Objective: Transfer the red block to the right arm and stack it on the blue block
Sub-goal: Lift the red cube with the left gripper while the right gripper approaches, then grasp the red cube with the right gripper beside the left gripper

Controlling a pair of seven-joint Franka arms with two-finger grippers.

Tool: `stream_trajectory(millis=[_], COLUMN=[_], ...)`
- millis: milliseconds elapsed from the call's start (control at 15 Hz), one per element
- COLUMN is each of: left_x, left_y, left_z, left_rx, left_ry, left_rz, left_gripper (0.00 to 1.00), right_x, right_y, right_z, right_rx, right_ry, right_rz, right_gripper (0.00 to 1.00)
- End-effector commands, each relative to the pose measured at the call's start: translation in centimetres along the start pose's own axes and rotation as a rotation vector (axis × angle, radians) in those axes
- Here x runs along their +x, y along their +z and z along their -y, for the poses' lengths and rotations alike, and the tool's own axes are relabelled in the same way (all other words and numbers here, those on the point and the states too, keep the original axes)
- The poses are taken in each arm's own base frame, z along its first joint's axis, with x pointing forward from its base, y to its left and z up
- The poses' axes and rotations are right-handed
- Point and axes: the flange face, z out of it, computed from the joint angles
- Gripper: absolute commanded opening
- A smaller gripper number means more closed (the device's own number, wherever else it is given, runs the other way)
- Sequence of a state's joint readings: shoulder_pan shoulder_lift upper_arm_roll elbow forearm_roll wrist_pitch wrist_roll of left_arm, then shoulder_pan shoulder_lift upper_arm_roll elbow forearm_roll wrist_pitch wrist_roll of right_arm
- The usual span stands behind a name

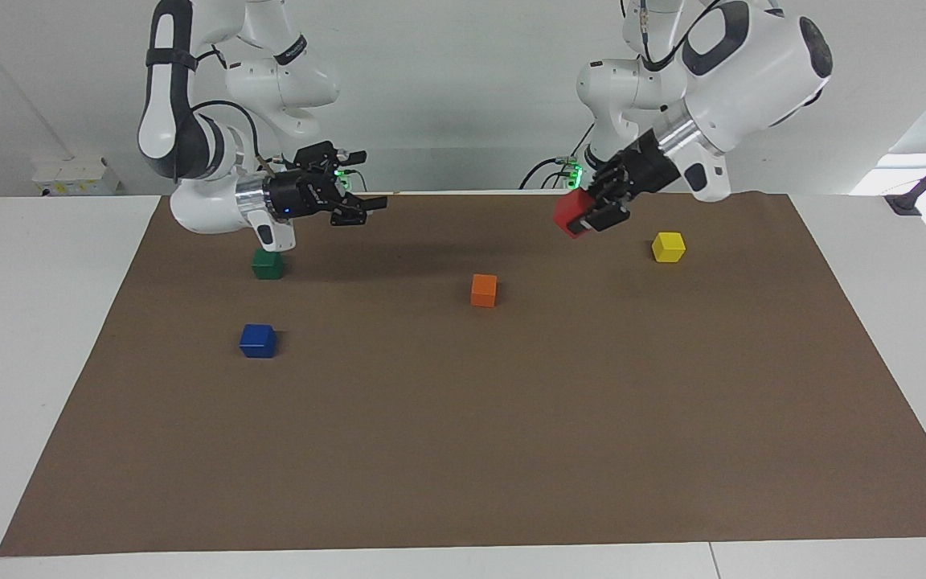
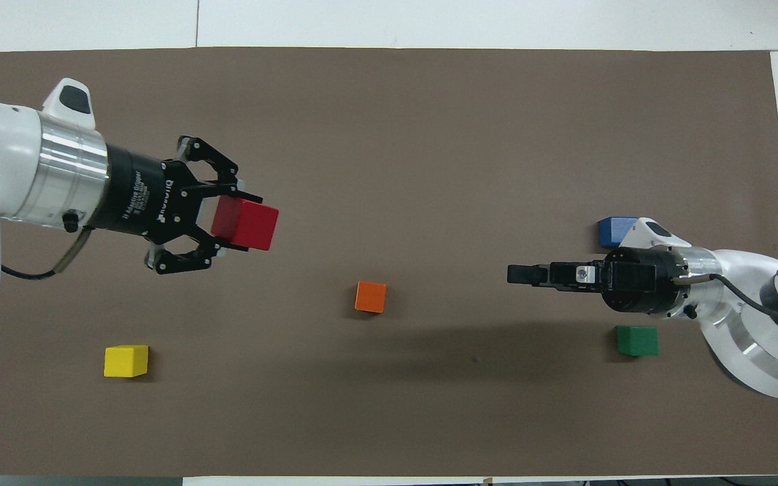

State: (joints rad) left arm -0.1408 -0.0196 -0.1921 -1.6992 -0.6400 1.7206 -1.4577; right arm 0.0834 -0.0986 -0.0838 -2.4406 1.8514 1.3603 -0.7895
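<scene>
- While it hangs in the air, the red block (image 1: 573,212) is pinched in the left pincer (image 1: 592,215), lifted clear of the mat (image 1: 463,450) and over bare mat toward the left arm's end, nowhere touching the worktop (image 1: 37,338).
- That pincer points steeply down, tilted toward the middle of the worktop, so the block sticks out at its tip with its free faces turned toward the other arm.
- Facing it, the right pincer (image 1: 366,205) is also raised, but level, its fingers spread and empty, aimed back at the block.
- Between the two tips lies a wide gap, roughly over the orange block (image 1: 484,289); they are well apart and nothing is being passed yet.
- As I judge it, the handover turns on this: the left pincer still slants steeply down while the right one is about level, and they need to close that gap before the right one can take the free end.
- Below and beside the right arm (image 1: 190,145) sit the green block (image 1: 268,263) and, farther from the robots, the blue block (image 1: 257,340), bare on top and waiting for the stack.
- Near the left arm's end, the yellow block (image 1: 668,246) sits on the mat, out of the way.
</scene>
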Motion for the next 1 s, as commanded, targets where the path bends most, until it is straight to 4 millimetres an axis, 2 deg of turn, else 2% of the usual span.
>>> stream_trajectory(millis=[0,133,267,400,533,600,733,933], left_x=[-6.9,-10.3,-13.0,-14.2,-14.5,-14.9,-15.7,-16.1], left_y=[3.6,5.6,7.4,8.6,9.6,10.7,12.3,13.2], left_z=[0.4,0.6,1.6,2.3,3.2,3.9,5.5,6.5], left_rx=[-0.042,-0.074,-0.056,-0.036,-0.042,-0.051,-0.053,-0.039], left_ry=[-0.194,-0.316,-0.300,-0.331,-0.342,-0.338,-0.330,-0.320], left_rz=[0.043,0.072,0.079,0.083,0.078,0.074,0.064,0.055], left_gripper=[0.00,0.00,0.00,0.00,0.00,0.00,0.00,0.00], right_x=[-1.5,-2.1,-3.0,-3.7,-4.2,-4.2,-3.9,-3.7], right_y=[0.5,0.8,1.3,2.0,3.6,4.3,5.0,5.4], right_z=[-2.7,-5.2,-7.1,-8.5,-10.3,-10.8,-11.0,-10.9], right_rx=[0.187,0.283,0.348,0.391,0.490,0.509,0.497,0.503], right_ry=[-0.013,-0.042,-0.038,-0.013,0.020,0.021,0.013,0.003], right_rz=[0.022,0.057,0.086,0.109,0.098,0.092,0.080,0.070], right_gripper=[1.00,1.00,1.00,1.00,1.00,1.00,1.00,1.00])
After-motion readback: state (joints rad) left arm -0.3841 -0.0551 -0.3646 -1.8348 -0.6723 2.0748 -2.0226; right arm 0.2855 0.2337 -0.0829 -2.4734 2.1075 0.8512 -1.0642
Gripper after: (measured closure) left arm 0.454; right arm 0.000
